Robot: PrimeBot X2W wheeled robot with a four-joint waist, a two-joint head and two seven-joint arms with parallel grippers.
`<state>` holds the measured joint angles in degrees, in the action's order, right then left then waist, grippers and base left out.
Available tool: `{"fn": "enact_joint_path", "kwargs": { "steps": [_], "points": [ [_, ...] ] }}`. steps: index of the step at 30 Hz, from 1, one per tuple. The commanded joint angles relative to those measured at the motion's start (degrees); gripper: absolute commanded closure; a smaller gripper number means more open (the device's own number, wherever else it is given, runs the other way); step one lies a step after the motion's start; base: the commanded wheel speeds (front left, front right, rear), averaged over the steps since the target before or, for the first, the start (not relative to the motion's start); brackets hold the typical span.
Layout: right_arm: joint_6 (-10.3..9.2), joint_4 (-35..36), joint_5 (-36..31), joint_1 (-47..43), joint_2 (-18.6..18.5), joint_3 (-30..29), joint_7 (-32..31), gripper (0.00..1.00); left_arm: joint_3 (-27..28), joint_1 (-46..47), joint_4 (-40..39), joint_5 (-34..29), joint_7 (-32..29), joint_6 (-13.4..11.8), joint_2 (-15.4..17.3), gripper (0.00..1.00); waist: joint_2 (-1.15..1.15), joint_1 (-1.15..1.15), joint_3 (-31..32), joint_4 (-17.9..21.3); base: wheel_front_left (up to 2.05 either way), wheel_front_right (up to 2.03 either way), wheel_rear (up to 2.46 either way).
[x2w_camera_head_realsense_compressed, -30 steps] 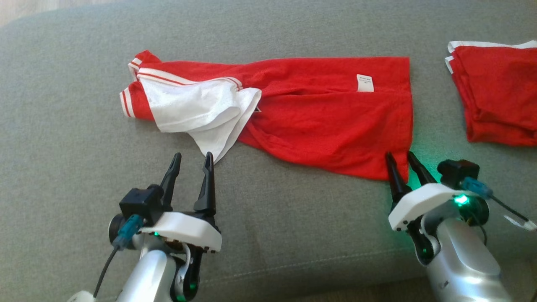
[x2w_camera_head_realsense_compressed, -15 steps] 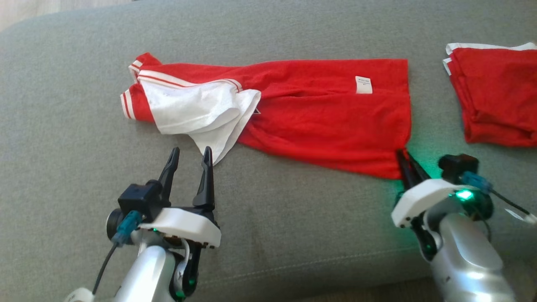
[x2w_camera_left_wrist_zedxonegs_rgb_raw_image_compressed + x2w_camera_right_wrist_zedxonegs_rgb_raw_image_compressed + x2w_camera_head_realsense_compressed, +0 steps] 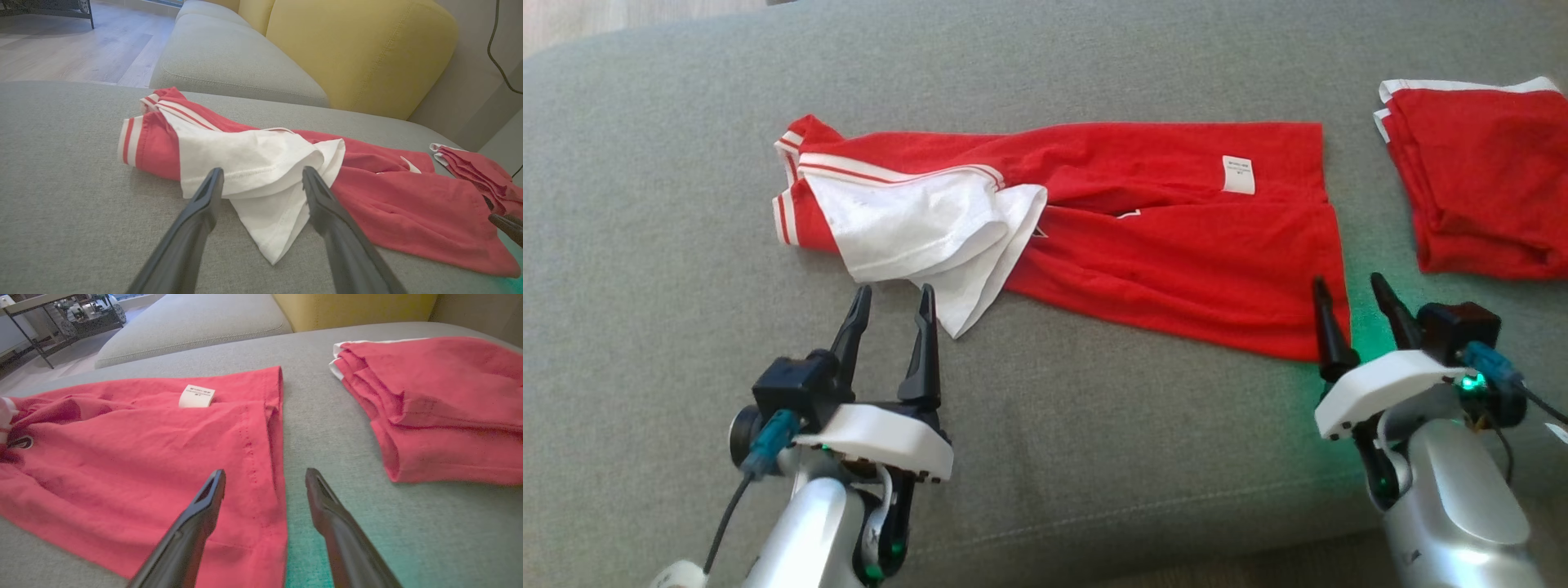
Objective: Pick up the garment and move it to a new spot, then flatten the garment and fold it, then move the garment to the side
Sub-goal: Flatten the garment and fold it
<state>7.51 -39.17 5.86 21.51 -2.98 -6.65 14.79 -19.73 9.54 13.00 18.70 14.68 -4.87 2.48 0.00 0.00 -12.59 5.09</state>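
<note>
Head view: flattening is the step in hand, I judge. The crumpled red-and-white jersey shirt [image 3: 1176, 245] is lying across the grey sofa cushion [image 3: 670, 367]. My left gripper [image 3: 894, 294] at 7 o'clock and right gripper [image 3: 1347, 286] at 4 o'clock are both gaping, empty.

Left wrist view: my left gripper [image 3: 262, 175] is framing the white sleeve at 12 o'clock.

Right wrist view: my right gripper [image 3: 265, 475] is straddling the hem edge, which probably needs pinching and pulling outward.
</note>
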Motion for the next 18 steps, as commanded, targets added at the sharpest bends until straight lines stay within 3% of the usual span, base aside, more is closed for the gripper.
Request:
{"fn": "enact_joint_path", "kwargs": {
  "steps": [1, 8, 9, 14, 18],
  "points": [
    [-0.02, 1.59, 0.41, -0.22, 0.11, 2.22, 0.21, 0.0, 1.76, 1.35, -1.92, -0.83, 0.32, 0.07, 0.4, 0.0, 0.0, 0.0, -0.09, -0.03, 0.0, 0.0, 0.0],
    [-0.02, -2.55, 1.26, 2.6, 0.11, 3.31, 0.21, 0.0, 1.48, 1.64, -1.68, -1.63, 0.32, 0.38, 0.4, 0.0, 0.0, 0.0, -0.27, -0.41, 0.0, 0.0, 0.0],
    [-0.02, -3.34, 1.2, 3.06, 0.11, 3.39, 0.21, 0.07, 1.49, 1.65, -1.67, -1.72, 0.32, 0.42, 0.4, 0.0, 0.0, 0.0, -0.32, -0.44, 0.0, 0.0, 0.0],
    [-0.02, -4.39, 0.71, 4.73, 0.11, 3.81, 0.21, 0.98, 1.71, 1.58, -1.56, -2.25, 0.32, 0.55, 0.4, 0.0, 0.0, 0.0, -0.37, -0.39, 0.0, 0.0, 0.0],
    [-0.02, -3.68, -0.44, 4.85, 0.11, 3.68, 0.21, 1.0, 1.71, 1.54, -1.45, -2.63, 0.32, 0.66, 0.4, 0.0, 0.0, 0.0, 0.14, -0.32, 0.0, 0.0, 0.0]
  ]
}}
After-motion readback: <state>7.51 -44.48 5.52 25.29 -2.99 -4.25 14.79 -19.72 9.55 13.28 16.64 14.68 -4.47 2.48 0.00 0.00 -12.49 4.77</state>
